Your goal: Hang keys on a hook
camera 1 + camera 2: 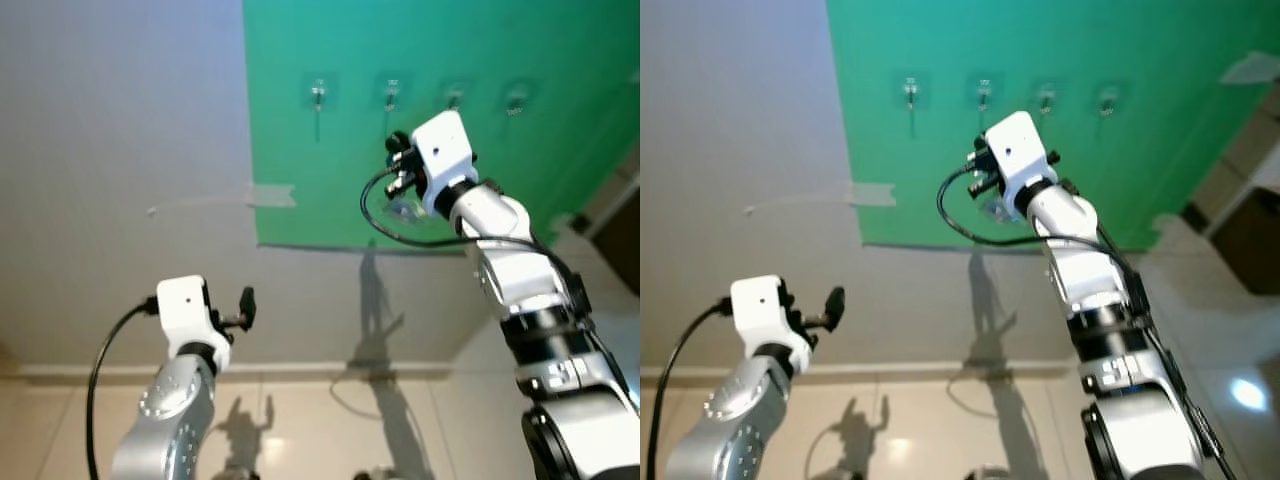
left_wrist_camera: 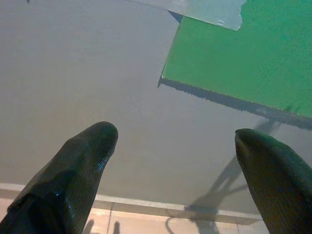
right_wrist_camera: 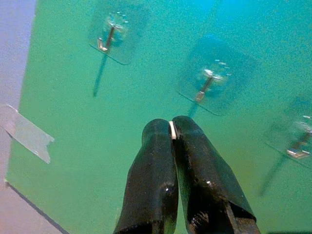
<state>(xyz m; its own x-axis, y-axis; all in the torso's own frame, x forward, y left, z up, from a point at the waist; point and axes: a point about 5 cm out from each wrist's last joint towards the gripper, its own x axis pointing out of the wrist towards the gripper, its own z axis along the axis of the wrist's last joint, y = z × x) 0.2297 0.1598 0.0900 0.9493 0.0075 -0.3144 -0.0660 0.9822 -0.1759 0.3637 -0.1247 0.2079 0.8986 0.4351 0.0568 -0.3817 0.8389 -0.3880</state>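
While the right arm reaches up toward the wall, its right gripper (image 3: 172, 127) points at a green board (image 1: 480, 150) fixed to the grey wall (image 1: 120, 150). In the right wrist view its two black fingers (image 3: 151, 161) are pressed together, pinching a thin pale sliver (image 3: 172, 130) between the tips; what that sliver belongs to cannot be told for sure. In the head views a small clear-and-metal thing (image 1: 405, 208), possibly the keys, hangs just below the gripper's white housing, at about 6 o'clock from it, but it is too small and blurred to name with certainty.

Four small metal hooks on clear pads sit in a row across the upper part of the board. Seen from the head, the first hook (image 1: 318, 96) lies at roughly 10 o'clock from the gripper, the second hook (image 1: 392, 93) at about 12 o'clock, and the third hook (image 1: 455, 97) and fourth hook (image 1: 516, 98) toward 1 and 2 o'clock. The closed tips sit near the second hook (image 3: 207, 80) without touching it. All four hooks are bare.

A strip of grey tape (image 1: 270, 195) crosses the left edge of the board onto the wall.

The left gripper (image 1: 245, 305) is held low, at about 7 o'clock from the board, facing the wall above the baseboard (image 1: 300, 370). Its jaws stand wide open with nothing between them, the two fingers (image 2: 78, 170) well apart.
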